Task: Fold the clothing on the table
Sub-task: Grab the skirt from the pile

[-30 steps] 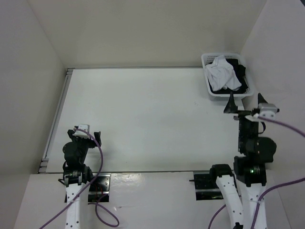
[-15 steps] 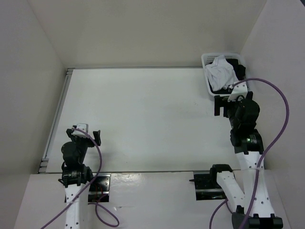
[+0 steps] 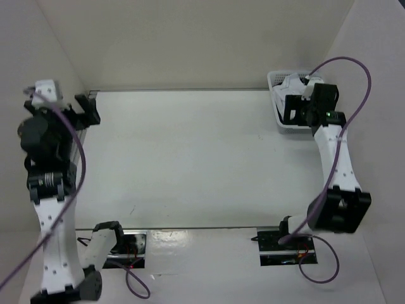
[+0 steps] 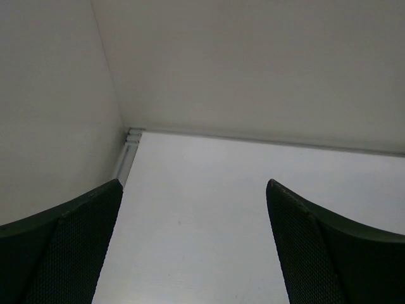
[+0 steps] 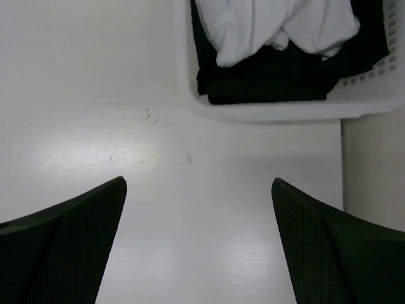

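Clothing point(image 5: 253, 25), white and crumpled, lies atop a black garment point(image 5: 272, 79) in the basket point(image 5: 266, 114) at the bench point(image 3: 190, 158) corner; both arms' jaws stand wide open.

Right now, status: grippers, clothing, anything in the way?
Left gripper open, empty, facing far-left corner. Right gripper open, empty, near white slotted basket. White clothing bunched in basket atop black garment, not on table. Nothing blocking.
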You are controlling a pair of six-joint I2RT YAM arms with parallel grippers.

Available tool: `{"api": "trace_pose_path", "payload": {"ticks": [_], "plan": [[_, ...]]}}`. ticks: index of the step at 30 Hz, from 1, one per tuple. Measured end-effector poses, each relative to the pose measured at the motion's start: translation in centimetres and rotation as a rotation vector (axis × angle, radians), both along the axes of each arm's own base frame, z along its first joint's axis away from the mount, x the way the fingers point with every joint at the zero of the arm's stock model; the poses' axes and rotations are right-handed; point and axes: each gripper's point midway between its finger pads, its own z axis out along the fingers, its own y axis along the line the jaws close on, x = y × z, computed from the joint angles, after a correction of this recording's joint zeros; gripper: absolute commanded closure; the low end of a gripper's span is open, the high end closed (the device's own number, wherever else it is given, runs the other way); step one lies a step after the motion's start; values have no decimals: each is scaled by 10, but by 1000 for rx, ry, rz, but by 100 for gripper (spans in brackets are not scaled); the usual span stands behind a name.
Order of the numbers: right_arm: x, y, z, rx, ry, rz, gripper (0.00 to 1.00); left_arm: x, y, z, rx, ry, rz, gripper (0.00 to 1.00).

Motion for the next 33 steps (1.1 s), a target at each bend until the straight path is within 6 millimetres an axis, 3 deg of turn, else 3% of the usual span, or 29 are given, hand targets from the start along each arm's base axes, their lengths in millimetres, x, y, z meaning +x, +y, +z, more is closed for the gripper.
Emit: {"api": "trace_pose_path", "payload": {"ticks": [2,5,8,10,14,16,19,21,24,33], "plan": [[24,-14,-12,47,67,-40,1,35,1,-10,-16,112,-34,0],[48,-31,-39,112,170,-77,1,76,-7,-78,-65,337,-129,0],[51,-40,-66,145,238,-84,1,82,-17,-167,-143,566,-206,0],[47,-43,-72,126,255,-91,1,74,-16,-202,-168,665,-203,0],[60,-52,-54,10,189,-114,12,76,-9,-199,-144,654,-176,0],[74,-57,-42,-31,150,-127,24,81,-6,-198,-126,647,-175,0],[104,-72,-22,-87,66,-169,29,92,-1,-203,-124,667,-164,0],[121,-82,-21,-116,40,-198,33,95,1,-213,-130,697,-155,0],[141,-94,-31,-151,36,-229,35,93,1,-222,-138,730,-152,0],[184,-109,-79,-177,85,-241,45,91,1,-224,-130,741,-155,0]]}}
